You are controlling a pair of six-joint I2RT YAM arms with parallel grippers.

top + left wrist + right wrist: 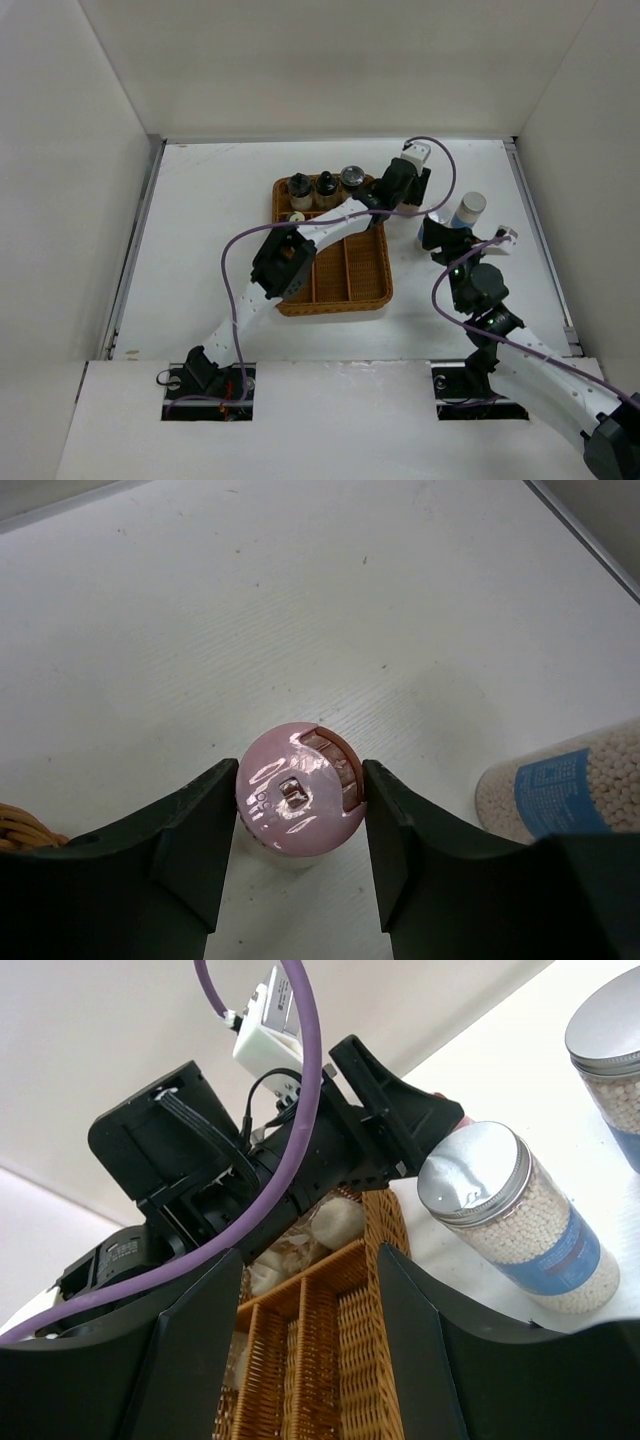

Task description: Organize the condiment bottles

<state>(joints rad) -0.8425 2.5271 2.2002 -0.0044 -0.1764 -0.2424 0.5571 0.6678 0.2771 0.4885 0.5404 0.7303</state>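
Pink-capped bottle in left end effector's grip on white-walled white table; right end effector wide.

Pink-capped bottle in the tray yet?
No. The pink-capped bottle stands on the white table inside the left gripper, outside the wicker tray.

Top view: bright, even, diffuse light from overhead. White tabletop and white enclosure walls near washed out. Shadows under the arms are faint and soft-edged.

Left wrist view: white glare streaks on the glossy cap of the pink-capped shaker bottle, with a soft grey shadow to its right. Tabletop grain sharp.

Right wrist view: hot reflection on the flat lid of the silver-capped blue-banded bottle. Right gripper, close to lens, is dark and short on detail.
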